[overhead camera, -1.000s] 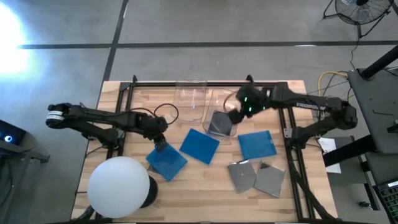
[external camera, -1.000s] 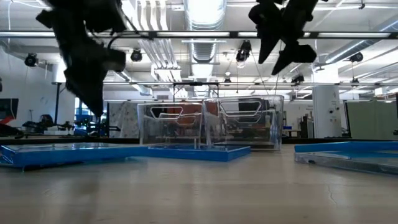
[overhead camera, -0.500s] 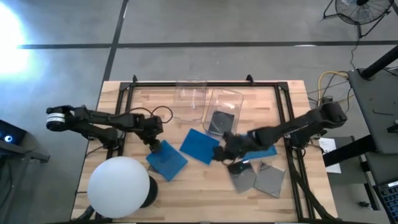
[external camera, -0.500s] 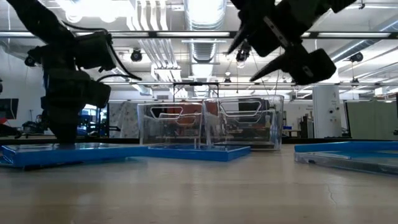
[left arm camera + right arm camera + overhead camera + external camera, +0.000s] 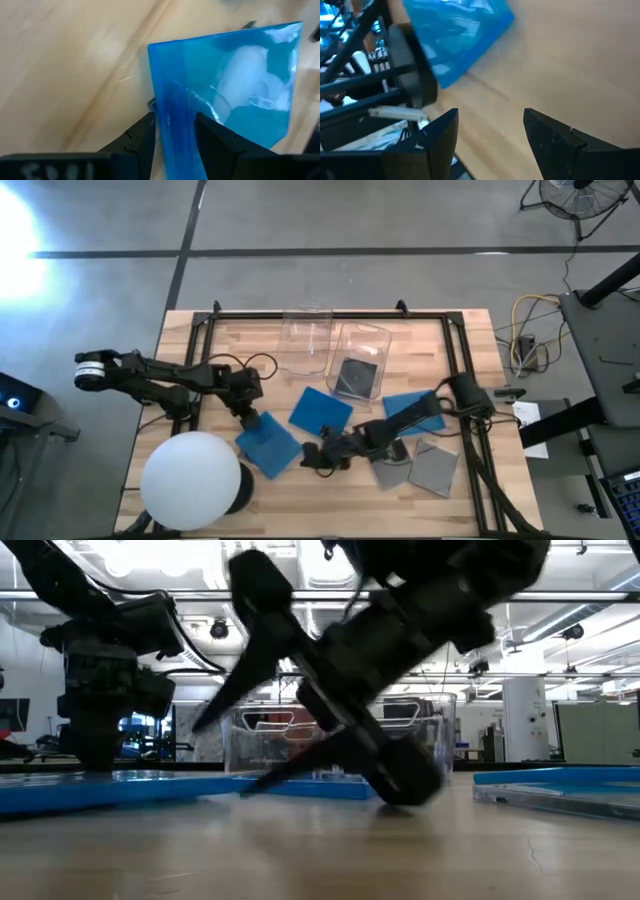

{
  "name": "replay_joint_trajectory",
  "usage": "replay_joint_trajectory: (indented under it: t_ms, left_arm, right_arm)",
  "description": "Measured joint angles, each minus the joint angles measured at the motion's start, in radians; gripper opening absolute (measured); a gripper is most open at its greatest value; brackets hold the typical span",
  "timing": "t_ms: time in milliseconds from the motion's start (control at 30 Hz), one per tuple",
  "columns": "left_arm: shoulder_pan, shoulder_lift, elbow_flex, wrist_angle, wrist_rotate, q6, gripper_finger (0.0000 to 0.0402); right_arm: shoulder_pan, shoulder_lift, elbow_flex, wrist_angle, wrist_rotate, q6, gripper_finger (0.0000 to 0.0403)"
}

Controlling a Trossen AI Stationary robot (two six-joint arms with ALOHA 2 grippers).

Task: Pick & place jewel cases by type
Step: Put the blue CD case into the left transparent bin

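Three jewel cases (image 5: pixel 268 442) bright blue — others grey (image 5: pixel 433 470) (bins (image 5: pixel 306 340) clear).

3 blue jewel cases (image 5: pixel 321 413) lie flat across the table's middle, 1 part-hidden. 2 grey cases (image 5: pixel 413 465) touch near the front; 1 dark case (image 5: pixel 355 376) sits in a clear bin.

Both arms matte black, jointed tubular links. Left arm (image 5: pixel 170 375) carries a white band near its base and a looped black cable. Right arm (image 5: pixel 420 423) plain black throughout.
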Motion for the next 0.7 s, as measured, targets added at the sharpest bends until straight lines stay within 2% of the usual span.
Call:
replay_joint_trajectory:
  t_ms: [67, 200, 433, 700]
  left_arm:
    - [0.000, 0.000, 0.000, 0.004, 0.007, 0.000, 0.0118]
    - [-0.003, 0.000, 0.000, 0.014, 0.031, -0.003, 0.0118]
    - [-0.022, 0.005, 0.000, 0.035, 0.086, -0.005, 0.0118]
    - [-0.036, 0.007, 0.000, 0.051, 0.102, 0.002, 0.0118]
  right_arm:
    - [-0.002, 0.055, 0.068, 0.024, 0.004, 0.015, 0.0219]
    - [-0.001, 0.145, 0.175, -0.039, 0.068, 0.037, 0.0219]
    - [-0.013, 0.157, 0.312, -0.363, 0.145, 0.035, 0.0219]
    - [-0.050, 0.154, 0.351, -0.420, 0.149, -0.056, 0.0219]
